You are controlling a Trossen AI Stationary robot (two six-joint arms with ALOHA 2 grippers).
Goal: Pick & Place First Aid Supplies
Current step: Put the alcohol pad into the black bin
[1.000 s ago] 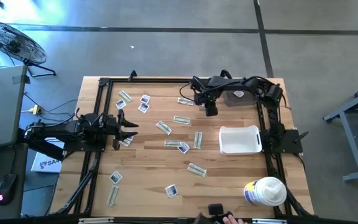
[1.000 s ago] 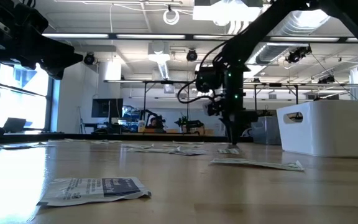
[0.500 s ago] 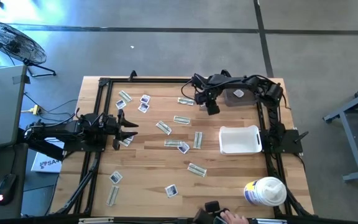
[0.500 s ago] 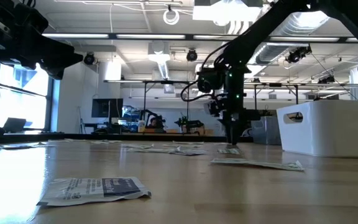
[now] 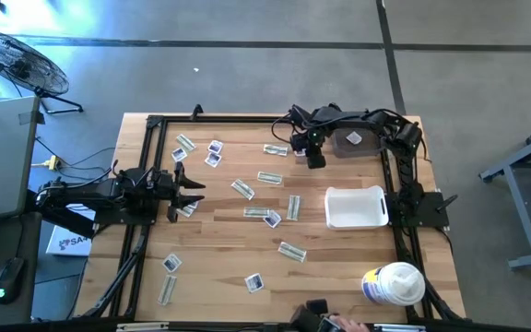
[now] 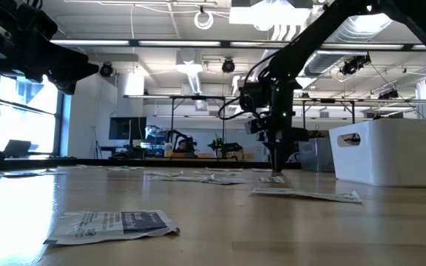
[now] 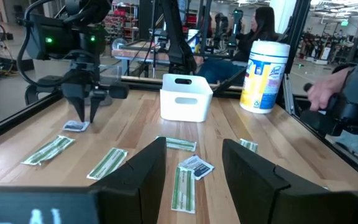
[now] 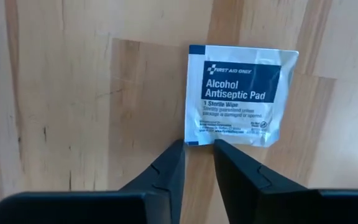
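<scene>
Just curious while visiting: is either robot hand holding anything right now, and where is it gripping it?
Nothing is held. The right hand stands at a corner of an alcohol pad packet lying on the table; the left hand is open and empty.

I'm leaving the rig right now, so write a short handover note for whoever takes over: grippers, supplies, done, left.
Right gripper: down at the far side of the wooden table, narrow gap between its fingers, tips at the corner of a square white alcohol pad sachet with dark blue print; nothing lifted.
Left gripper: open, empty, waiting at the table's left side.
Supplies: pale green strip wrappers and white sachets lie scattered across the table.
Done: the white rectangular plastic bin looks empty.
Left: grasp this sachet, presumably bin it, then the rest.
</scene>
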